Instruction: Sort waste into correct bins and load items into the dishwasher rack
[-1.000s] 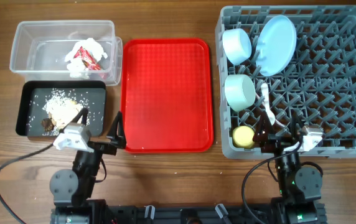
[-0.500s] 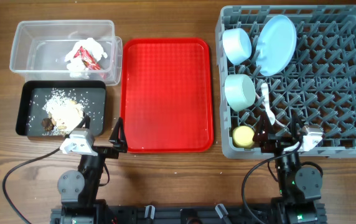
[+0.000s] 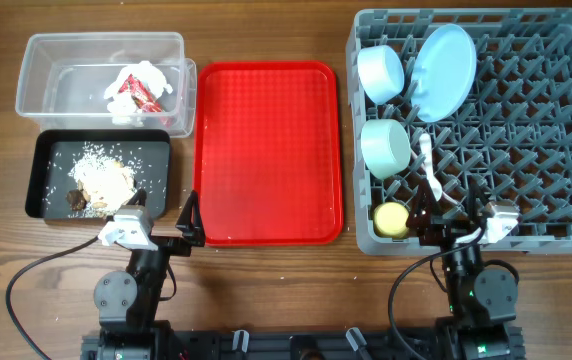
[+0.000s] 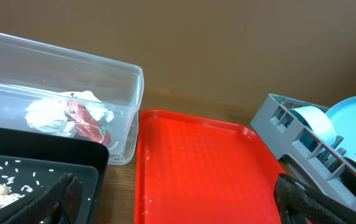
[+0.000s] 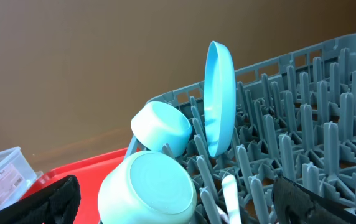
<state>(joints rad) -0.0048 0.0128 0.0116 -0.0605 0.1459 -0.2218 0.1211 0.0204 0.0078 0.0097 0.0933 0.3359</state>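
The grey dishwasher rack holds the pale blue plate on edge, a blue-white bowl, a mint bowl, a yellow cup and white cutlery. The red-and-white wrapper with tissue lies in the clear tub. Food scraps and rice lie in the black tray. My left gripper stands open and empty at the table's front, between the black tray and the red tray. My right gripper is open and empty at the rack's front edge, facing the mint bowl.
The flat red tray lies bare between the bins and the rack. Both arm bases and their cables sit at the front edge of the wooden table. Upright pegs fill the rack's right half.
My left gripper has drawn back off the black tray's front corner toward the table's front edge and straightened. The right arm has not moved.
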